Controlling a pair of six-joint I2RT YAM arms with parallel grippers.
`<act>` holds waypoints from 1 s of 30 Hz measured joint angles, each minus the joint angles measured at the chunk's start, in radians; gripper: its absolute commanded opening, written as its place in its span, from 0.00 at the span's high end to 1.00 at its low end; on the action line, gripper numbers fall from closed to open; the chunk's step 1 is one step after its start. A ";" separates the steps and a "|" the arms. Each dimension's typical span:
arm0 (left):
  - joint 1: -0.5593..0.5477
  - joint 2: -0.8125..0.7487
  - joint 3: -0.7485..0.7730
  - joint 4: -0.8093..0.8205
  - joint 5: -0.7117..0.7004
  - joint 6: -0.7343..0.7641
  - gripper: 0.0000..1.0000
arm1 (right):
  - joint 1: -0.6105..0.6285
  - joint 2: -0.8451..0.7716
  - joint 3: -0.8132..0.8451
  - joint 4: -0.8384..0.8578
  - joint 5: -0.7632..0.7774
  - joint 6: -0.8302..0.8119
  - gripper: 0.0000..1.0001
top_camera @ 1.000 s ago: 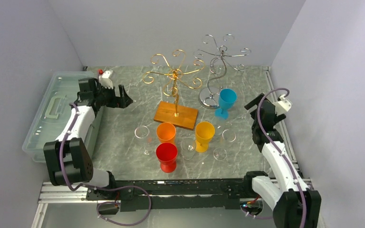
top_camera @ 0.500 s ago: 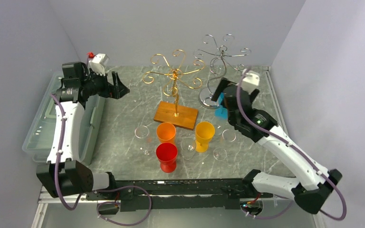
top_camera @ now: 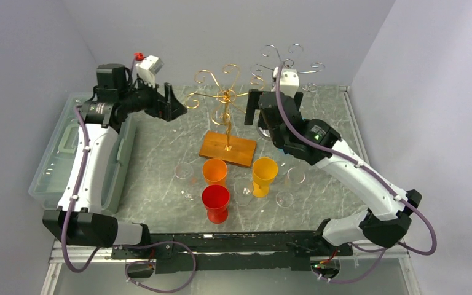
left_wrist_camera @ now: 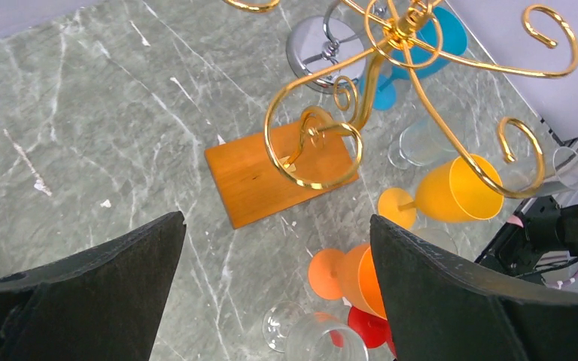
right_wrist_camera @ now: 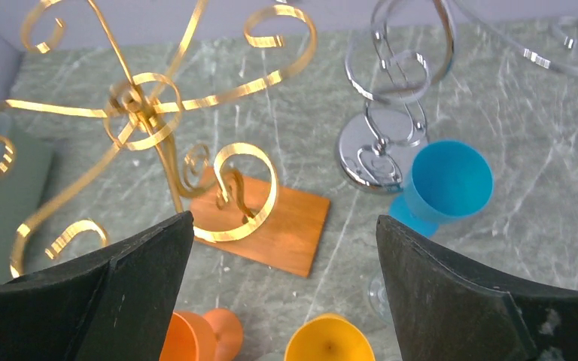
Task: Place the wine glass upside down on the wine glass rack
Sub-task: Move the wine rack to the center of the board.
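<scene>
Marbled desk point(top_camera: 160, 147) is lying beneath the left tool point(left_wrist_camera: 275, 222) and right tool point(right_wrist_camera: 284, 219), both hovering spread and empty, apparently reaching, with closing on the gold rack from both sides likely coming next.

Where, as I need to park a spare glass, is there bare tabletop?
The widest bare patch of grey marble tabletop lies between the clear plastic bin and the gold rack's wooden base. The front centre is crowded: orange goblet, red goblet, yellow goblet and clear wine glasses. The blue goblet stands beside the silver rack's chrome base.
</scene>
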 measured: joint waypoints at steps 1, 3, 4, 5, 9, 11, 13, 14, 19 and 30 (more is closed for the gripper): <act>-0.016 0.007 0.004 -0.001 -0.008 0.004 0.01 | 0.000 0.011 0.033 -0.009 -0.006 -0.009 0.08; -0.043 0.024 0.016 -0.008 -0.023 0.011 0.01 | 0.000 0.038 0.116 -0.026 -0.021 -0.029 0.09; -0.052 0.034 0.024 -0.014 -0.029 0.018 0.01 | 0.000 0.048 0.145 -0.029 -0.027 -0.034 0.09; -0.060 0.042 0.030 -0.016 -0.034 0.021 0.01 | 0.000 0.058 0.176 -0.036 -0.033 -0.040 0.09; -0.090 0.053 0.037 -0.015 -0.056 0.026 0.01 | 0.000 0.085 0.232 -0.057 -0.054 -0.058 0.10; -0.107 0.053 0.037 -0.011 -0.061 0.026 0.06 | 0.000 0.097 0.232 -0.069 -0.061 -0.065 0.12; -0.117 0.053 0.036 0.001 -0.062 0.023 0.15 | -0.001 0.111 0.232 -0.077 -0.071 -0.072 0.16; -0.124 0.054 0.035 0.012 -0.061 0.023 0.19 | -0.003 0.118 0.232 -0.078 -0.078 -0.075 0.18; -0.132 0.075 0.035 0.050 -0.045 0.013 0.28 | -0.023 0.145 0.230 -0.079 -0.123 -0.090 0.24; -0.140 0.119 0.035 0.104 -0.002 -0.081 0.60 | -0.067 0.152 0.176 -0.064 -0.212 -0.098 0.29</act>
